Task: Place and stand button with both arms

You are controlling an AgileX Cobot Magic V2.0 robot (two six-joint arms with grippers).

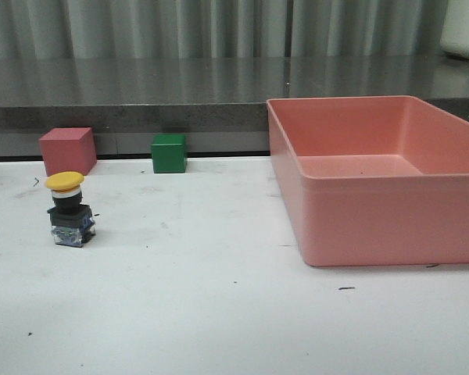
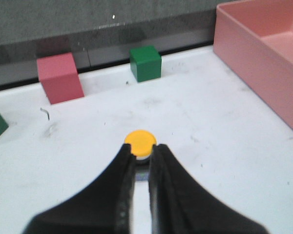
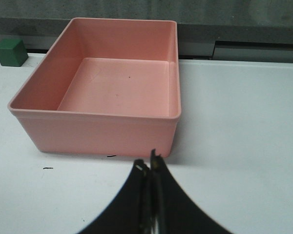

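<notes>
We found the white table (image 1: 219,312) carrying a large pink bin (image 1: 375,180) on the right, empty, well apart from everything else. A pink cube (image 1: 67,150) and a green cube (image 1: 169,152) sat along the far edge, clear of the working area. The button (image 1: 69,207) stood upright on its base at the left, yellow cap uppermost, so we judged the standing done. Our left hand (image 2: 141,158) was drawn back, well clear of it, fingers nearly together around nothing. Our right hand (image 3: 150,170) was clenched and empty near the bin.
</notes>
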